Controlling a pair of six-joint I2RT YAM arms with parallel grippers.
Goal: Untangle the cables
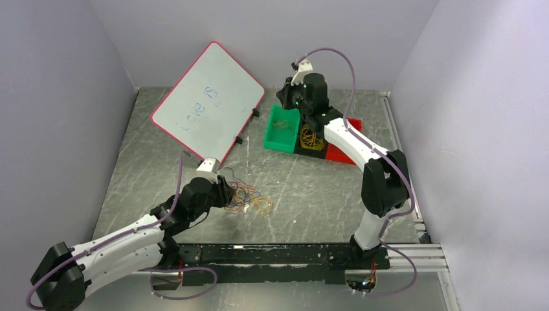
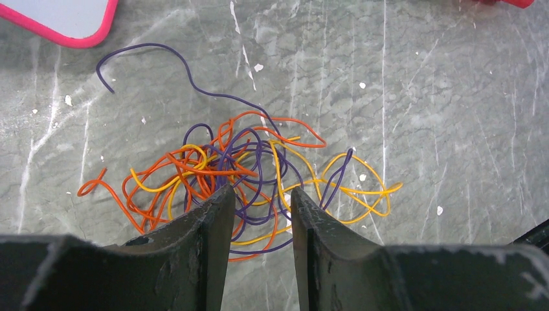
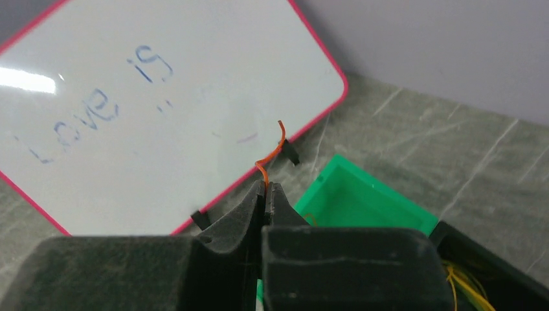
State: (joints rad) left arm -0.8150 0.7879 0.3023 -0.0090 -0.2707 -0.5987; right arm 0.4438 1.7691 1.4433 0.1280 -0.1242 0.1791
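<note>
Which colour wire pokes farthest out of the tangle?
The thin purple wire: its long tail curls toward the pink-rimmed whiteboard; orange wires and yellow wires lie bunched.

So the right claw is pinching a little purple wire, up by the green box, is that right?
Not quite. The wire pinched in the right gripper is orange, not purple, as the right wrist view shows. It is indeed by the green box.

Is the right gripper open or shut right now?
Shut. The right gripper has its jaws pressed together, pinching an orange wire that sticks up from them.
</note>
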